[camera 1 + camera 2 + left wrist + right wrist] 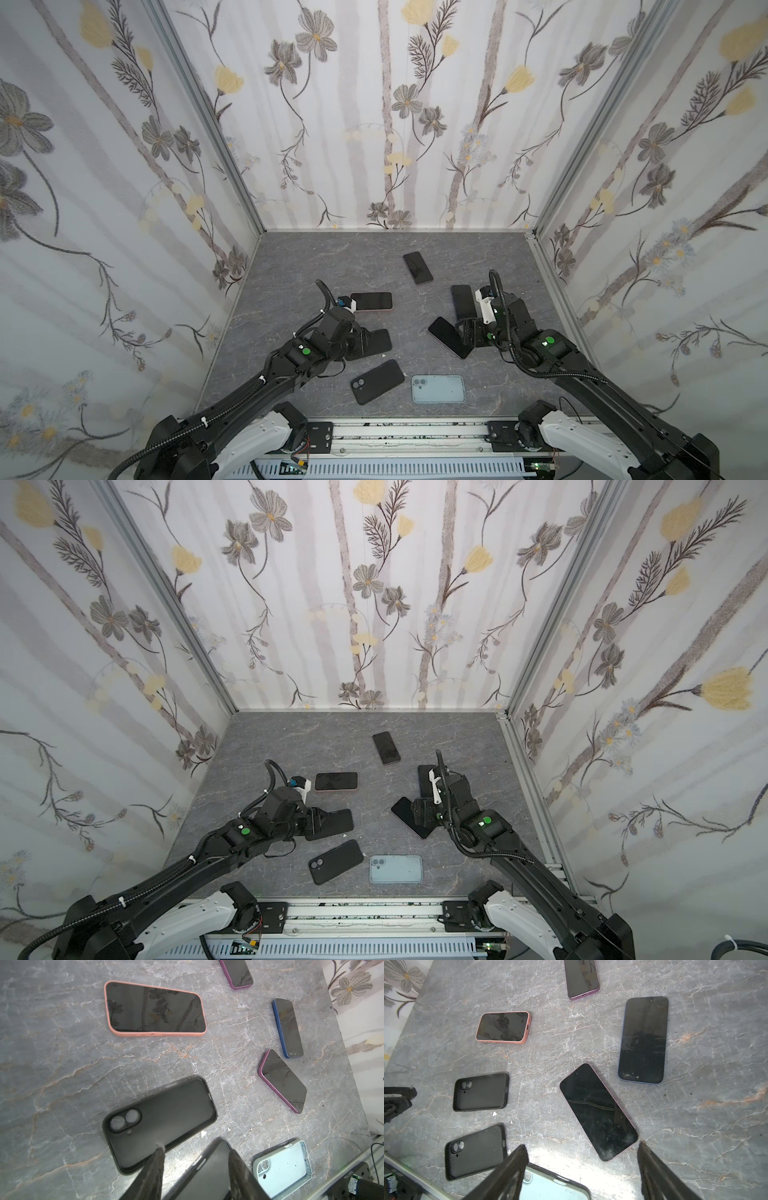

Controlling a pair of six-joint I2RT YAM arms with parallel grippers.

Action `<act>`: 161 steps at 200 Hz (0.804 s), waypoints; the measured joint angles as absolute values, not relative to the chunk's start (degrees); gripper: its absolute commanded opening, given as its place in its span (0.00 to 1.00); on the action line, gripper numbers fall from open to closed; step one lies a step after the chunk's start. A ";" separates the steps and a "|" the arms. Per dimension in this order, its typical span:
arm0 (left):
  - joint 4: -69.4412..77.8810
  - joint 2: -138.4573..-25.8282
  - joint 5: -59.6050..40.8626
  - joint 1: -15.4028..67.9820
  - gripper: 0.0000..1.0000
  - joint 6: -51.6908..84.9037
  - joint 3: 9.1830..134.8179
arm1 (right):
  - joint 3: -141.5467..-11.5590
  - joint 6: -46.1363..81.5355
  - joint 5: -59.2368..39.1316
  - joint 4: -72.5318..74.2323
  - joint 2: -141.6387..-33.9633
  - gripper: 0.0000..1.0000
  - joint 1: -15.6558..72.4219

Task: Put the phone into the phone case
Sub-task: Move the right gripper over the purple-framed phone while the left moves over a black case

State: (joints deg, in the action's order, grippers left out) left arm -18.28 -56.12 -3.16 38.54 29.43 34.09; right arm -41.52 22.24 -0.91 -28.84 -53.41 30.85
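Left claw [195, 1148]: held half-parted above the bench [299, 266], nothing grasped. In the right wrist view both black cases are seen lying free of it.

Pink-cased phone [371, 301]: seated in its case, screen up.

Middle black case [381, 340]: empty, open side up, partly hidden under the left claw in both top views.

Near black case [377, 381]: empty, open side up.

Far phone [417, 268]: purple rim, screen up.

Light blue case [438, 388]: empty, open side up, near the bench's front edge.

Purple-rimmed phone [598, 1111]: laid flat on the bare bench, screen up, between the light blue case and the blue-edged phone [462, 301], just off the right fingertips.

Right claw [582, 1146]: released, fingers spread wide, nothing between them.

Lettering on a black block [342, 1180] by the rail: too small to be read.
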 measured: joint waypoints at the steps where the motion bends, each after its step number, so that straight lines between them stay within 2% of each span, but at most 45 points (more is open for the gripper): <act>1: -18.24 -56.18 -3.16 38.54 0.50 29.32 34.11 | -41.56 22.13 -0.91 -28.84 -53.45 0.82 30.85; 91: -12.62 -63.29 -5.39 38.54 0.51 13.69 38.94 | -53.15 1.98 -2.13 -29.47 -64.34 0.85 31.46; 161: -10.02 -64.14 -6.74 38.54 0.52 7.92 36.21 | -53.32 -21.28 -5.52 -33.65 -68.05 0.90 32.18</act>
